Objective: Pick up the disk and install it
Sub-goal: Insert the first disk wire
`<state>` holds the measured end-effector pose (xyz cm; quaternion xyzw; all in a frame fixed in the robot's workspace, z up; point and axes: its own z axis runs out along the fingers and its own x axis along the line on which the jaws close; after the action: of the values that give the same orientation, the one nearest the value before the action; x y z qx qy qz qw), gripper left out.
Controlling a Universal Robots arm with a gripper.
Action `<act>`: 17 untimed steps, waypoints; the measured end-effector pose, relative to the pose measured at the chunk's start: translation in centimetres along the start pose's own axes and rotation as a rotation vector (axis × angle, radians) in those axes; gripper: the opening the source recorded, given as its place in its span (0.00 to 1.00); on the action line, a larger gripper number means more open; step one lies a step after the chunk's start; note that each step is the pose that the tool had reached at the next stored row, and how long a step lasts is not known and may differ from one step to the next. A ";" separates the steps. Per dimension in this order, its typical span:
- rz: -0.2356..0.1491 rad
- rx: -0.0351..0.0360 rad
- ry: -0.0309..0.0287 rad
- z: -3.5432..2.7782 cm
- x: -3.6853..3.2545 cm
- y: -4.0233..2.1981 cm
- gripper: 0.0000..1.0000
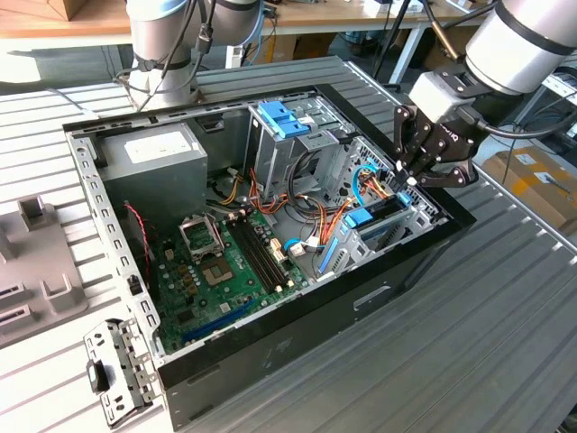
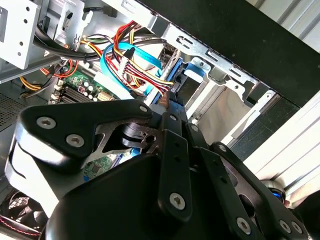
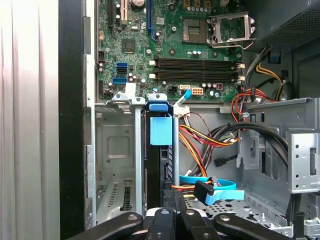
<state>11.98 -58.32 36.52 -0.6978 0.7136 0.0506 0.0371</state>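
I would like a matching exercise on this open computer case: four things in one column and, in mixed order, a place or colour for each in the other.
Things:
1. disk
2. gripper
3. grey power supply box
4. pale blue bracket

Descriptions:
A. black, above the drive bay at the exterior view's right
B. slotted handles, on the metal cage at the case's far side
C. white label on top
D. blue tab, standing in the drive bay

Pairs: 1-D, 2-A, 3-C, 4-B

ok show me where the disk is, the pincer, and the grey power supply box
disk (image 3: 160,131), first wrist view, on its bright blue end tab.
pincer (image 1: 410,179), exterior view, at its tips over the drive bay.
grey power supply box (image 1: 153,162), exterior view, on its top face beside the white label.
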 end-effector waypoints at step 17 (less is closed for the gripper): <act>0.000 0.0000 0.0013 1.10 0.13 -0.15 0.11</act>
<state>12.12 -58.32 35.41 -0.6978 0.7136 0.0502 0.0366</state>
